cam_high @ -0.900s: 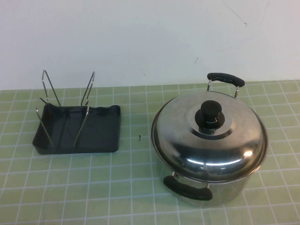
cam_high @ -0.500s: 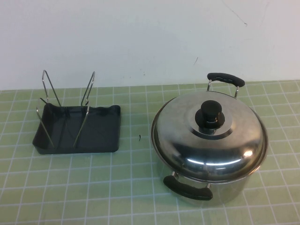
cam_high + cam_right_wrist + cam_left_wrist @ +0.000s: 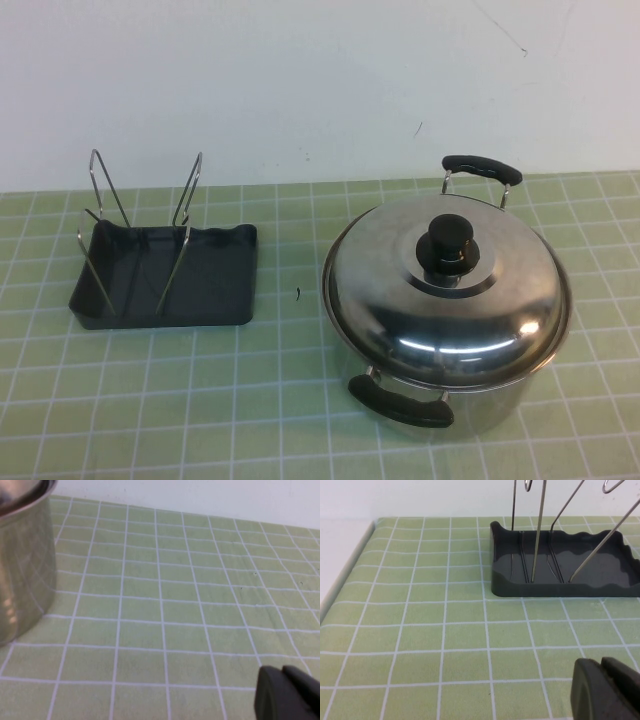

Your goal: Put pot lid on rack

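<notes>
The shiny domed pot lid (image 3: 447, 290) with a black knob (image 3: 449, 243) sits on the steel pot (image 3: 470, 405) at the right of the table. The rack (image 3: 165, 275), a dark tray with upright wire loops, stands at the left; it also shows in the left wrist view (image 3: 565, 565). Neither arm shows in the high view. My left gripper (image 3: 602, 666) is shut and empty, low over the mat, some way short of the rack. My right gripper (image 3: 284, 672) is shut and empty over bare mat, with the pot's wall (image 3: 22, 560) off to one side.
A green checked mat (image 3: 290, 400) covers the table up to a white wall at the back. The mat's side edge (image 3: 347, 570) shows in the left wrist view. The pot has two black handles (image 3: 482, 168).
</notes>
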